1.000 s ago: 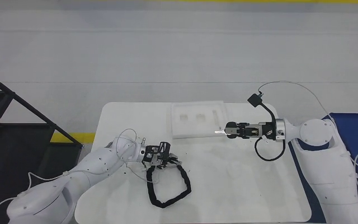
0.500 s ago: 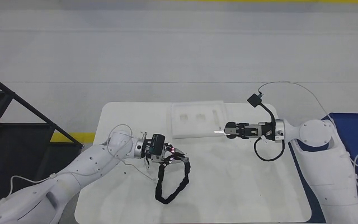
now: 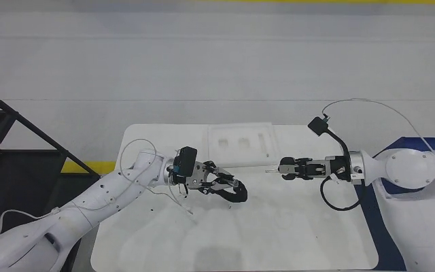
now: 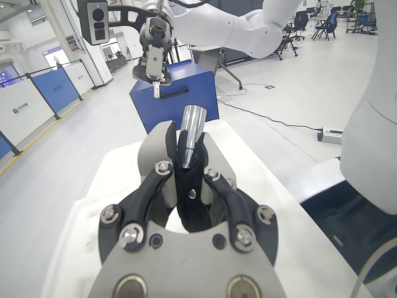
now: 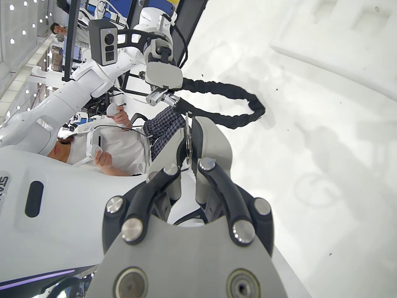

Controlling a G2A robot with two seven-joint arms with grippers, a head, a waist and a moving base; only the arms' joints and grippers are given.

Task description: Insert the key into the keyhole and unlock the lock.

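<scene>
left gripper clamped on lock barrel | black cable loop just beyond its fingertips | right gripper pinching key, tip facing lock, apart

Overhead; opposed wrist cameras sharing lock

The key's head is hidden inside the right tool's grip; the lock's keyhole cannot be seen.

Short dark printed word beside a small logo, on the white barrier panel, background hall
</scene>
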